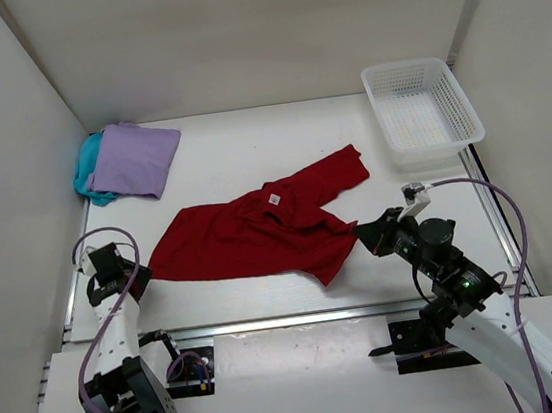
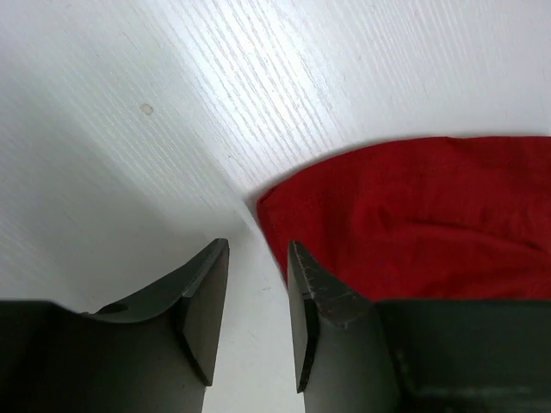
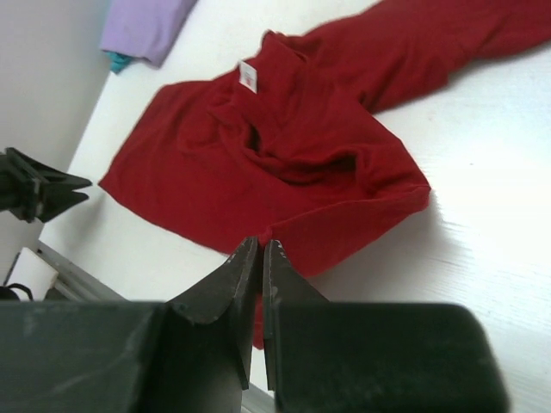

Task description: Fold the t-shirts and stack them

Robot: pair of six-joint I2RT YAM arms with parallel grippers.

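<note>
One deep red cloth t-shirt (image 1: 249, 235) lies crumpled at centre of white table (image 1: 249, 149); left gripper (image 2: 258, 249) part-open, empty, beside its corner; right gripper (image 3: 262, 244) closed at its edge, hold unconfirmed; lavender cloth t-shirt (image 1: 134, 158) overlies teal cloth t-shirt (image 1: 86, 179), far left.

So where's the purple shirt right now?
In the top view, the lavender shirt lies folded far left on the table, atop the teal shirt.

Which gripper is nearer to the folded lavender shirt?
Left. The left gripper is on the lavender shirt's side, closer to the robot's base; the right gripper is across the table, past the red shirt.
</note>
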